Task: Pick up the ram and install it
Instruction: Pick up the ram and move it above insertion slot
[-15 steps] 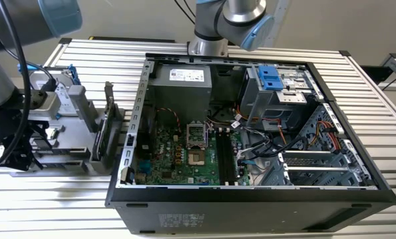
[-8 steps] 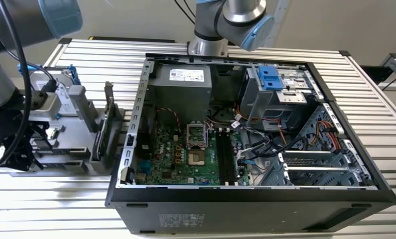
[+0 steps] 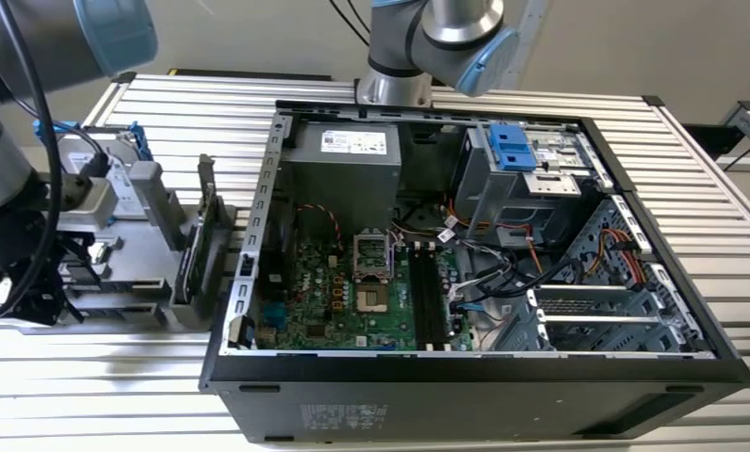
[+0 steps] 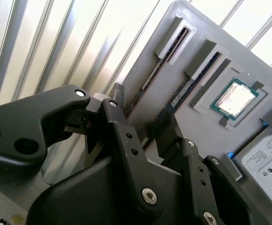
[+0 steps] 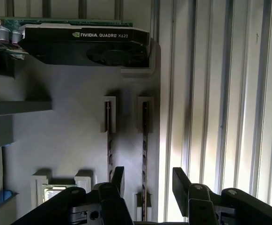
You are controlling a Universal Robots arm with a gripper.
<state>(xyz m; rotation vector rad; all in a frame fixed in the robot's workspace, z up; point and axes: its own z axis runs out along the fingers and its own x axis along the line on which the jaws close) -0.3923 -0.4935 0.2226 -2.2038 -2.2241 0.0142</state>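
The computer case (image 3: pixel 476 391) and grey tray (image 3: pixel 137 202) are seen from above in the exterior view. In both wrist views the grey tray (image 4: pixel 192 126) (image 5: pixel 70 140) is shown closely, past the gripper (image 4: pixel 143 112) (image 5: pixel 148 180).

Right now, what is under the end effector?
A ram stands on edge in the gray holder, below the open end effector. A second ram stands beside it. The end effector covers their near ends.
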